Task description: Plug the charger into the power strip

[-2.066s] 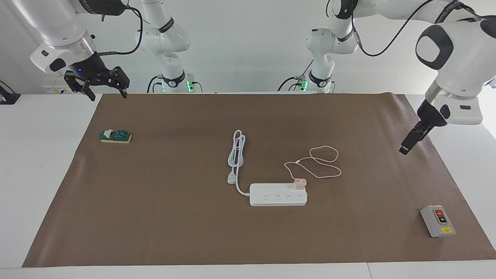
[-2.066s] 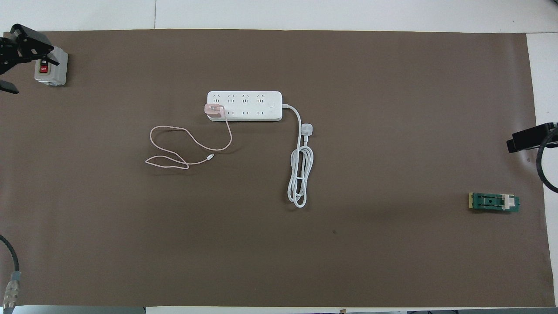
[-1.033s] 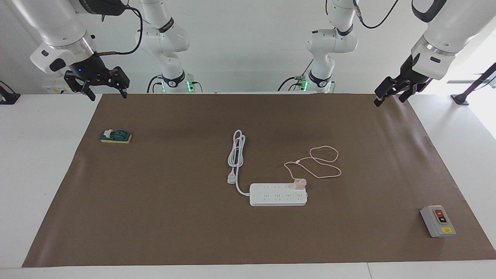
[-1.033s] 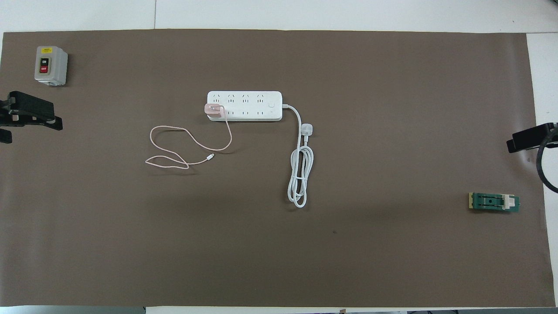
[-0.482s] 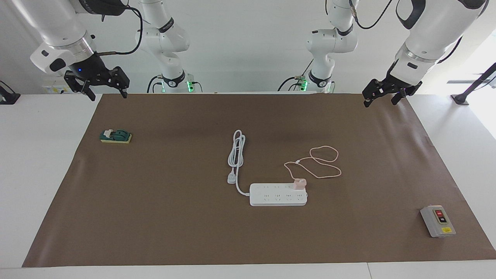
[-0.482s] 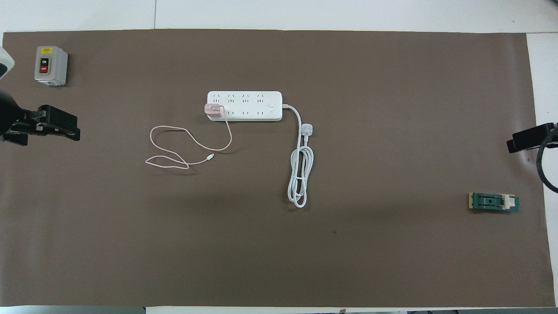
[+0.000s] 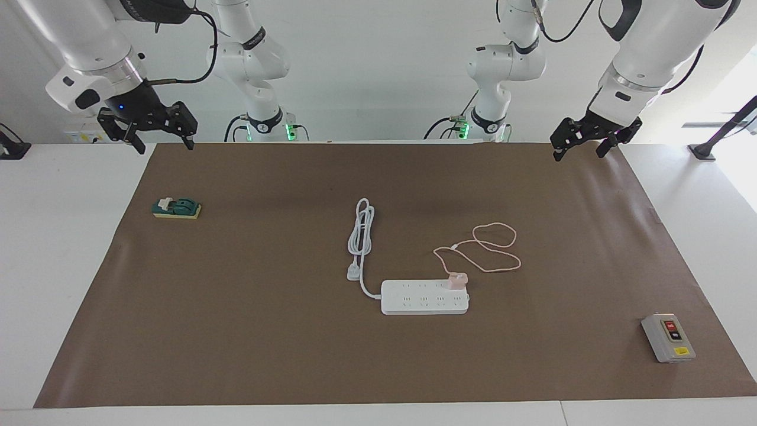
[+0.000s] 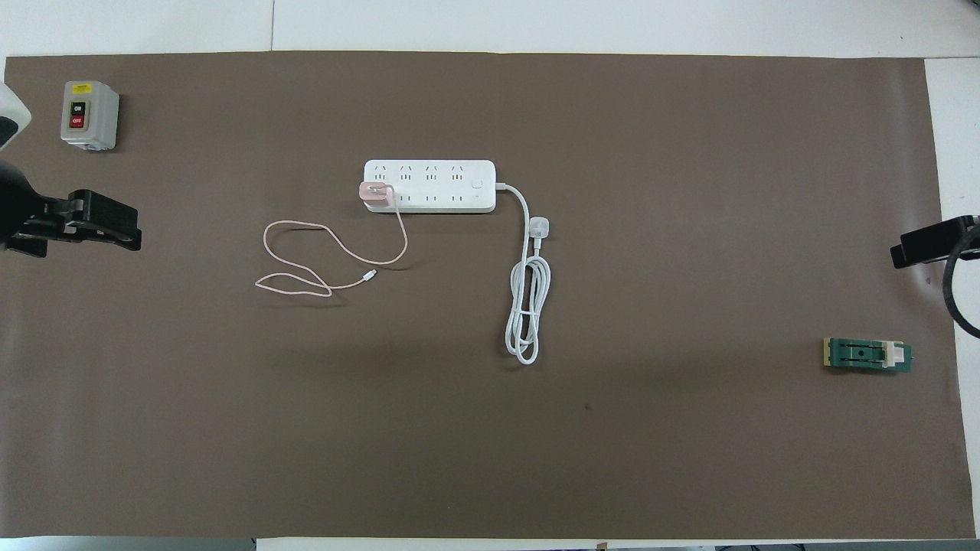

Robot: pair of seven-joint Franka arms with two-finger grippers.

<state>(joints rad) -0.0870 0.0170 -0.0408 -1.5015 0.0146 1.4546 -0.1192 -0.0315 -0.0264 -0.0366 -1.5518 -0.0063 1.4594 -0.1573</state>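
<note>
The white power strip [image 7: 424,297] [image 8: 430,186] lies flat in the middle of the brown mat. The pale-pink charger [image 7: 456,280] [image 8: 376,193] stands on the strip, on the end socket toward the left arm's end, in the row nearer the robots. Its thin pink cable [image 7: 497,248] [image 8: 306,260] loops loose on the mat, nearer the robots than the strip. My left gripper [image 7: 578,151] [image 8: 84,229] is open and empty, raised over the mat toward the left arm's end. My right gripper [image 7: 165,145] [image 8: 930,241] is open and empty, waiting over the mat's edge at the right arm's end.
The strip's thick white cord [image 7: 362,231] [image 8: 528,306] lies coiled nearer the robots, its white plug [image 7: 353,272] [image 8: 539,226] beside the strip. A grey box with red and black buttons [image 7: 668,338] [image 8: 89,115] sits at the left arm's end. A green and yellow block [image 7: 177,208] [image 8: 867,355] sits at the right arm's end.
My left gripper has swung away from above the grey button box, back toward the robots' edge of the mat, and turned. The charger, strip and right arm have not moved.
</note>
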